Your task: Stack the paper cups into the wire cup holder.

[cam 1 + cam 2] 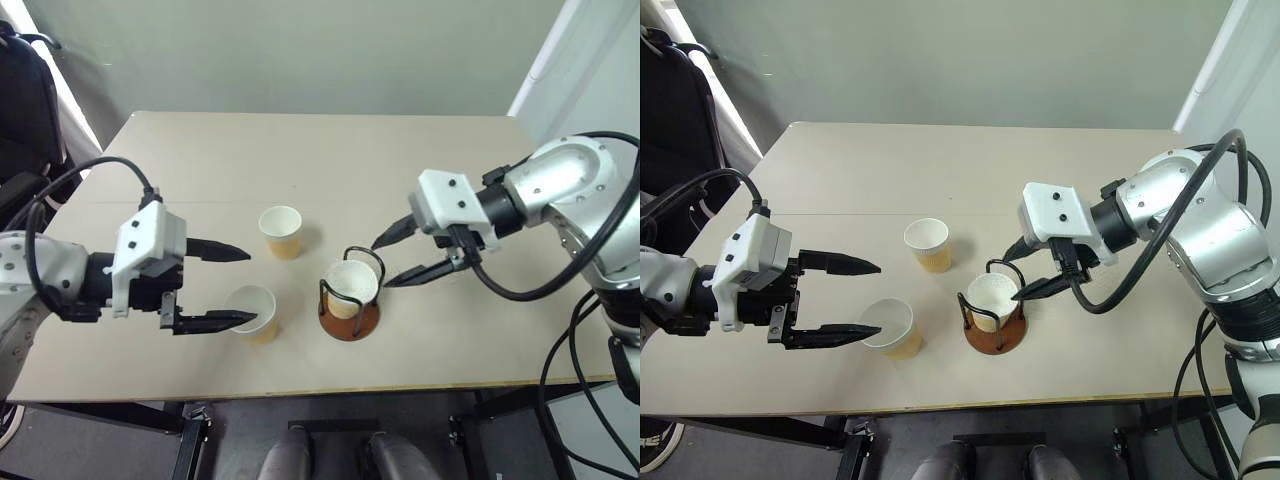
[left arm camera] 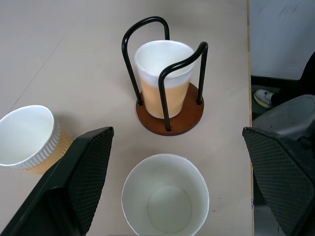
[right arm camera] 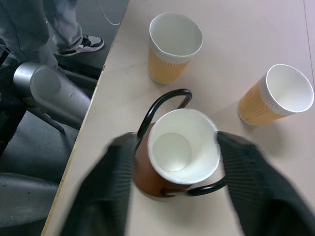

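From the head camera, the wire cup holder (image 1: pixel 349 302) stands on the beige table (image 1: pixel 200 160) near its front edge, with one paper cup (image 1: pixel 351 289) seated upright inside its black loops. The right gripper (image 1: pixel 396 257) hovers just beside the holder, its black fingers spread apart and gripping nothing. A second paper cup (image 1: pixel 281 232) stands farther back, and a third paper cup (image 1: pixel 253 313) sits near the front, where the left gripper (image 1: pixel 232 287) hangs with its fingers wide, the lower fingertip just at that cup's rim. The left wrist camera looks down between its broad-spread fingers (image 2: pixel 83 172) into the third cup, the loaded holder beyond. In the right wrist camera, blurred fingers (image 3: pixel 113 182) flank the holder's cup without touching it.
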### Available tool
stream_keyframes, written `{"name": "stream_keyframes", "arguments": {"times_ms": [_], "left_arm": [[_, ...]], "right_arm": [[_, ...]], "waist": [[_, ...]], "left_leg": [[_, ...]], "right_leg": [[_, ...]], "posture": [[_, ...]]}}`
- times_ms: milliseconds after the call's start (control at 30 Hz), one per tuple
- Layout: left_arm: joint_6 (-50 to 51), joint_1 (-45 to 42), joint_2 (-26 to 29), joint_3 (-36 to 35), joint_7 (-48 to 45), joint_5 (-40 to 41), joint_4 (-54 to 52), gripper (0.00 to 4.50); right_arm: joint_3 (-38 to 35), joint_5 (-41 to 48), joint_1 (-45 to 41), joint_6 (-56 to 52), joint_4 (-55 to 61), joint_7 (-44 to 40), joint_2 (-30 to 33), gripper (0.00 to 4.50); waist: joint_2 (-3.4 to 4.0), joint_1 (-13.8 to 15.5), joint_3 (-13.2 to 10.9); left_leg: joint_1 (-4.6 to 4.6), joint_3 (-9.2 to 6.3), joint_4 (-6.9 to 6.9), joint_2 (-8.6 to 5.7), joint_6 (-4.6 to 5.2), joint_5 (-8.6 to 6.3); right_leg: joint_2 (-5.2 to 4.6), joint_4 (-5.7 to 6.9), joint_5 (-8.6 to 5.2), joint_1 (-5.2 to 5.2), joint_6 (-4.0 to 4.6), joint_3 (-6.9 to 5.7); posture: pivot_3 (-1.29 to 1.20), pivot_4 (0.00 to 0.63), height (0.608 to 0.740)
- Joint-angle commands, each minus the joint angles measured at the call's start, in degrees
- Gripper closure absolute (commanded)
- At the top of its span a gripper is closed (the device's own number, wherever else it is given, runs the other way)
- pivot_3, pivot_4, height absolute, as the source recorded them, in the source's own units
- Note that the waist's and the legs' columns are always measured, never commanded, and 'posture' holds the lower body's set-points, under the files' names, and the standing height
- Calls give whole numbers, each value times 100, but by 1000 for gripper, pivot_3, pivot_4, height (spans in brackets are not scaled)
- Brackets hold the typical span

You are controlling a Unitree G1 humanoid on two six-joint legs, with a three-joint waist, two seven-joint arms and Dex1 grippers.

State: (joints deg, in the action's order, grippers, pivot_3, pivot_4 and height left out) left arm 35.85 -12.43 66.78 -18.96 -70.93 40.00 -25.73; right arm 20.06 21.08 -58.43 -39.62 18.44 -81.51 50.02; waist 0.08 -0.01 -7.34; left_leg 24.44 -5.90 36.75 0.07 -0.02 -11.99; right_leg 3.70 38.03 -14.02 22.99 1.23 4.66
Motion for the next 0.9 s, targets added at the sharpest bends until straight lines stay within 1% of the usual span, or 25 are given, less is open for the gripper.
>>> {"name": "stream_keyframes", "arguments": {"times_ms": [33,67,133,167,233,267,400,567,667,767,900], "left_arm": [[-342,-106,240,276,-152,-400,33,0],[-487,-101,302,433,-226,-578,63,0],[-735,-131,376,721,-369,-828,116,0],[-837,-163,383,859,-430,-930,150,0],[-1069,-200,396,1102,-551,-1160,231,0],[-1156,-211,401,1181,-601,-1244,269,0],[-1304,-304,468,1413,-880,-1398,409,0],[-1567,-308,416,1845,-1070,-1756,551,0],[-1697,-365,314,2126,-1112,-1962,649,559],[-1907,-600,111,2512,-997,-2413,960,1606],[-2056,-798,-91,2694,-1079,-2555,1165,3094]], "right_arm": [[-331,38,125,-38,-46,88,134,267],[-581,180,251,-80,-131,136,162,40],[-1256,533,630,-113,-339,242,211,40],[-1648,747,947,-29,-406,152,301,40],[-2173,999,1632,-58,-369,-144,727,40],[-2329,1078,1879,-73,-323,-222,893,40],[-2951,1176,2477,-233,-188,167,1232,40],[-3354,1475,2800,-435,188,447,1391,40],[-3445,1623,2885,-540,375,588,1464,0],[-3521,1704,2973,-583,492,704,1571,0],[-3833,1973,3110,-703,536,803,1608,0]], "waist": [[-1,3,1],[-1,9,1],[0,35,0],[0,46,0],[-2,93,1],[-1,106,0],[-1,44,0],[4,-1,-1],[4,5,-1],[4,17,-1],[4,34,-1]], "left_leg": [[0,0,0,0,0,0],[-1,0,0,0,0,0],[1,-1,2,-1,0,0],[3,0,6,-2,0,-1],[14,-1,10,-3,0,-2],[16,-1,11,-4,0,-4],[14,1,9,-1,-10,-16],[-4,1,-12,1,-15,-12],[-5,0,-11,3,-14,-10],[-1,0,-4,1,-13,-11],[6,-1,0,1,-11,-11]], "right_leg": [[0,0,0,0,0,0],[0,-1,0,-1,0,0],[-1,-3,0,-3,0,0],[-3,-4,0,-3,0,0],[-4,-6,0,2,0,0],[-4,-8,0,1,0,0],[-1,-4,-4,7,6,1],[2,-2,-4,-1,5,2],[3,-3,-6,-4,2,2],[1,-4,-7,-4,-2,3],[1,-5,-7,-1,-3,3]], "posture": [[0,150,740],[0,150,740],[0,150,740],[0,150,740],[0,150,740],[0,150,740],[0,150,740],[0,150,740],[0,150,740],[0,150,740],[0,150,740]]}}
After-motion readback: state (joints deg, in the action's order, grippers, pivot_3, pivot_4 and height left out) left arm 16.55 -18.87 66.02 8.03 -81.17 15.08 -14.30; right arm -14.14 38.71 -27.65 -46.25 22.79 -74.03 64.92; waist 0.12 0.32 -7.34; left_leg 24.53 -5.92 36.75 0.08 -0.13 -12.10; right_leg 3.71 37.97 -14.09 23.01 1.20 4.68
